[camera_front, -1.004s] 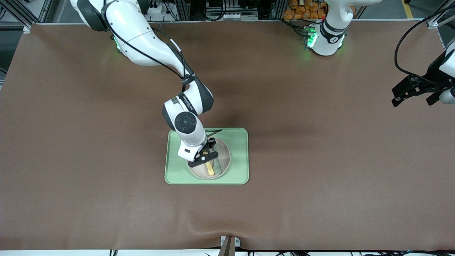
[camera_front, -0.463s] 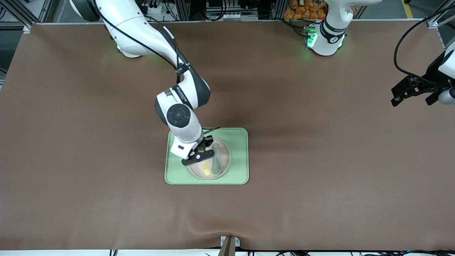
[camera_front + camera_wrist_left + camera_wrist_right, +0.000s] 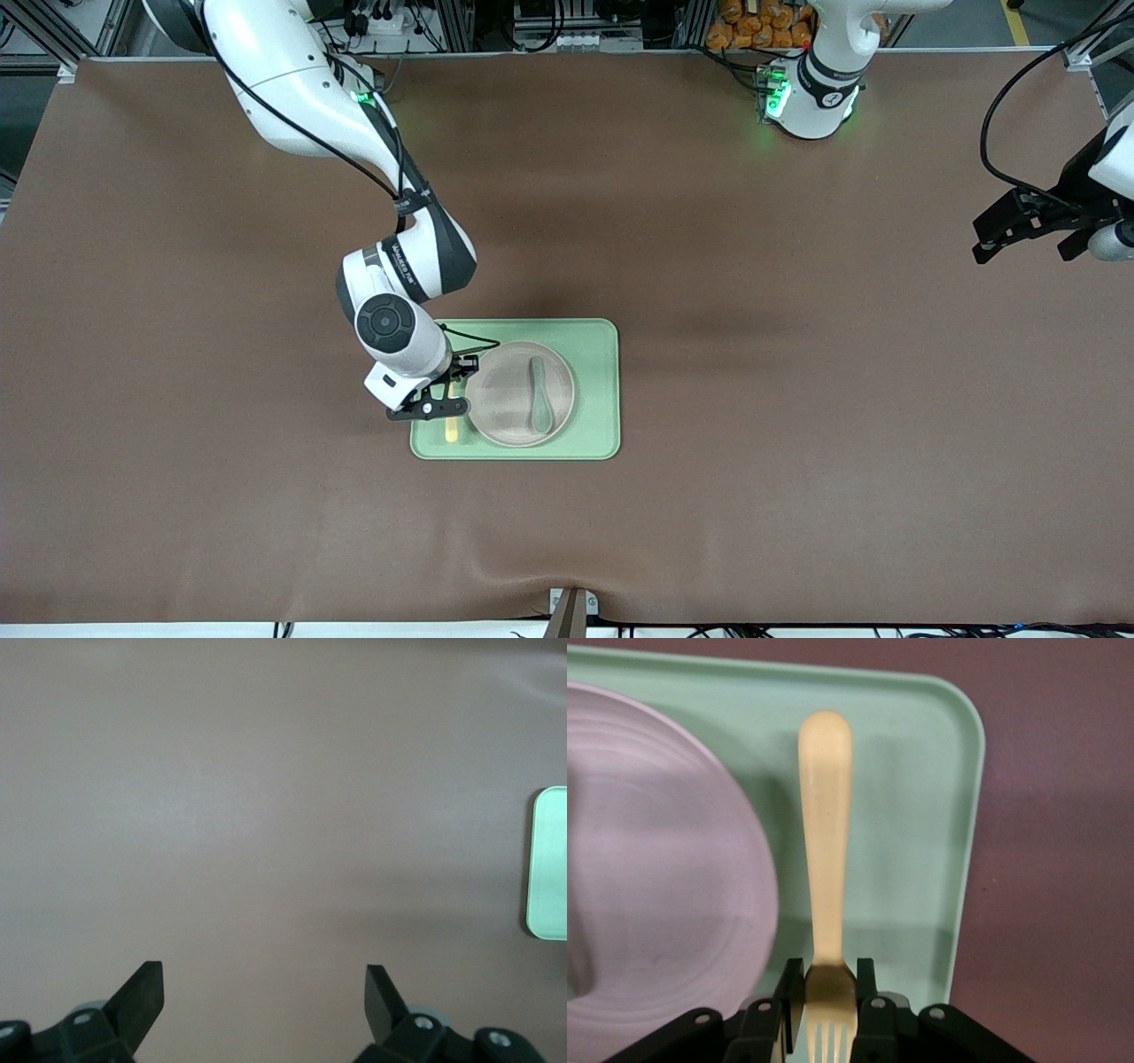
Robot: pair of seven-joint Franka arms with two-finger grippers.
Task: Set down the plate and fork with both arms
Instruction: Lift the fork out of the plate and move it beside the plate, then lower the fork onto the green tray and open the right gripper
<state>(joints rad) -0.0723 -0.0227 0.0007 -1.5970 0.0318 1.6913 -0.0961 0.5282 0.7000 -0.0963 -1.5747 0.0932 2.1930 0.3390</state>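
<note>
Yellow fork (image 3: 825,850) is pinched in the right gripper (image 3: 440,396) over the tray (image 3: 595,390) strip beside the plate (image 3: 505,399); next, lower and let go. Left gripper (image 3: 1032,226) waits, jaws wide, over the worktop (image 3: 797,354)

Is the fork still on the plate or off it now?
Off it: the fork, gripped by the right claw, is over the tray beside the plate.

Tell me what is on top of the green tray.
On the tray sits the plate with a grey-green spoon lying in it. Beside the plate, the right gripper holds the fork over the tray's bare strip; whether the fork touches it cannot be seen.
</note>
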